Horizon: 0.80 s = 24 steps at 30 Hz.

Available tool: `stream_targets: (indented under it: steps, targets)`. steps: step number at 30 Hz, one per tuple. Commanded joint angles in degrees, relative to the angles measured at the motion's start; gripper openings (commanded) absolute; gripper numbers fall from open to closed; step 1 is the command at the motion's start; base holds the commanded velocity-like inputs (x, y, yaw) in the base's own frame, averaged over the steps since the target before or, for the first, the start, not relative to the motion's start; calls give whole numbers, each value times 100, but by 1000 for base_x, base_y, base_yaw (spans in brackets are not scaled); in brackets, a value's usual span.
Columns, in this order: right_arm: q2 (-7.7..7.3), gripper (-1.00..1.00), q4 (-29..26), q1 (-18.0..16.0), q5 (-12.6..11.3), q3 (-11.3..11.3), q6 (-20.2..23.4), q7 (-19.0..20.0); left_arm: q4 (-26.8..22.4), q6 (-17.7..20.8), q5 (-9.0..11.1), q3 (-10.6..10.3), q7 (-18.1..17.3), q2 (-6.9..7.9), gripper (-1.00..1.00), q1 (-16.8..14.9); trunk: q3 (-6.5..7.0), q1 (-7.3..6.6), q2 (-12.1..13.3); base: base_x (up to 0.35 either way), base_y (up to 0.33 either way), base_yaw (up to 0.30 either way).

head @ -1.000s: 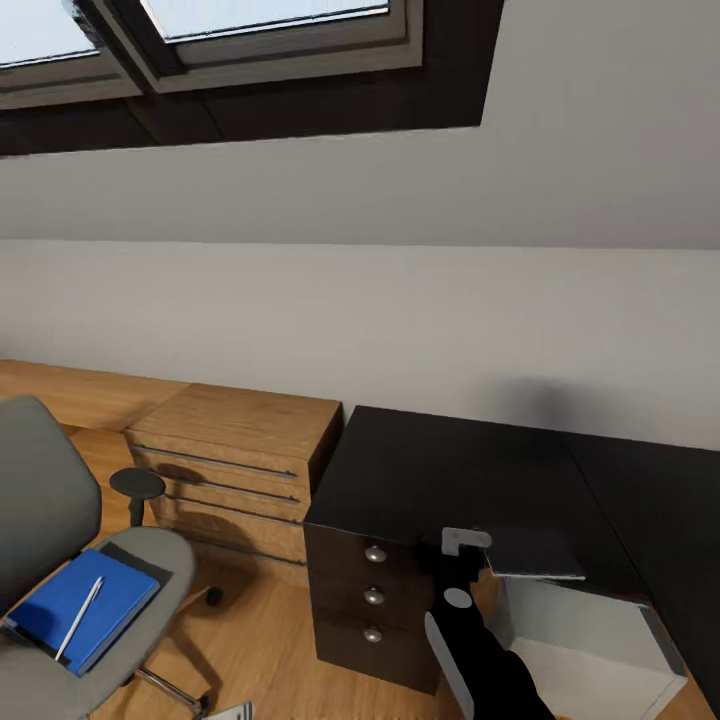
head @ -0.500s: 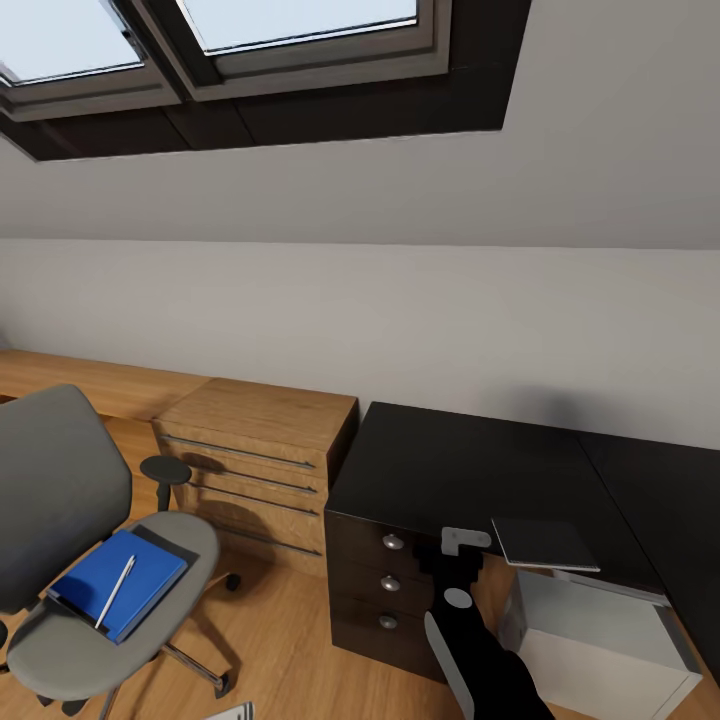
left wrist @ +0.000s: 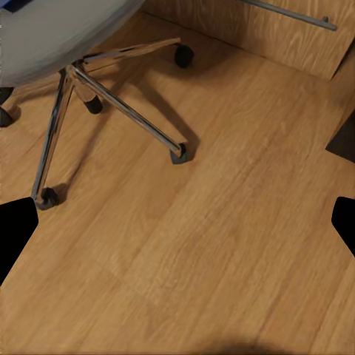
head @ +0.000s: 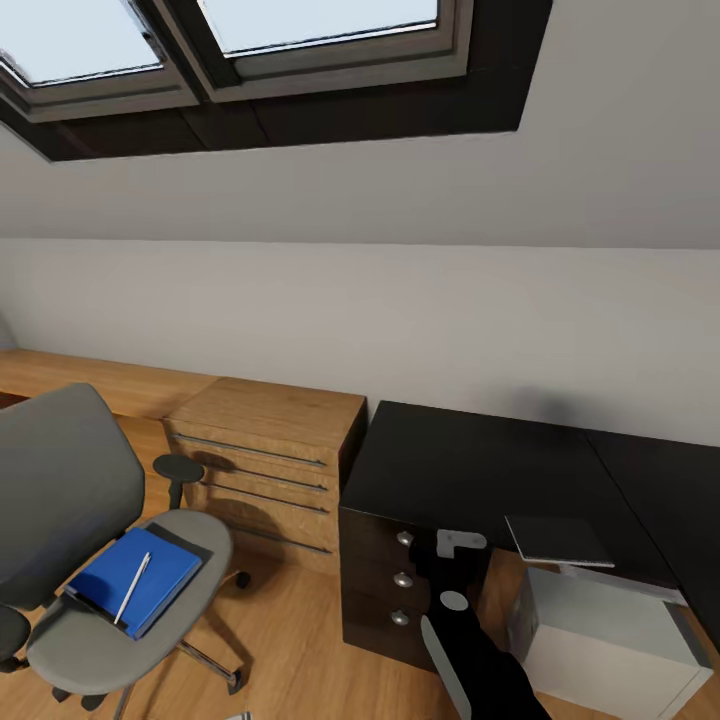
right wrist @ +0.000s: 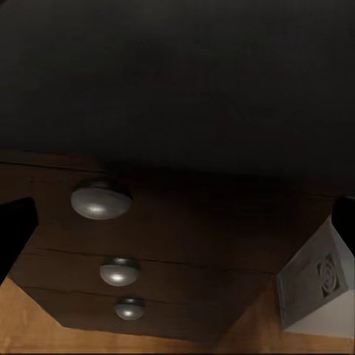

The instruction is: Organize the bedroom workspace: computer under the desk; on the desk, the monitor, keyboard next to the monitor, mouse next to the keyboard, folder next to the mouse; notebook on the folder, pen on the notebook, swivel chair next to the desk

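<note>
While the blue folder lies on the swivel chair seat, pen along its length and well left of the bench, the left pincer — spread, empty — is nearer; right pincer likewise holds nothing.

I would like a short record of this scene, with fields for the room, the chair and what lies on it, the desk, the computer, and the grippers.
room: grey walls, skylight, wooden plank floor
swivel chair: on the floor, apart from the desk, beside a light wooden cabinet
on the chair seat: blue folder, with a thin light pen lying on top
desk: black top, three drawers with round silver knobs
on the desk edge: a thin dark flat item, identity unclear
computer: light grey tower on the floor, beside the drawers
left gripper: open
right gripper: open
</note>
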Motion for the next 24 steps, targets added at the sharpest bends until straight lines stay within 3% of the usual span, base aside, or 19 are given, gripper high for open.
stream_targets:
  steps: [1,6,13,20,24]
  targets:
    - [-3,100,-6,-4,-34,21,30,-40,-1,-38,60,-45,41,10,100,-7,-7,0,-4,0,2,0]
    - [-5,100,17,1,-35,245,-3,-21,1,-36,60,-46,42,12,100,-7,-7,0,-4,0,0,0]
    - [57,100,230,-1,-38,304,-209,-16,19,-30,60,-44,65,0,100,-7,-7,0,-4,0,0,103]
    - [57,100,1115,-4,-35,342,-1743,-16,71,-21,73,-12,83,12,100,-8,-8,0,-4,0,0,257]
    - [57,100,1384,-4,-35,425,-2363,-16,272,-27,83,-17,77,13,100,-7,-15,0,-4,0,0,267]
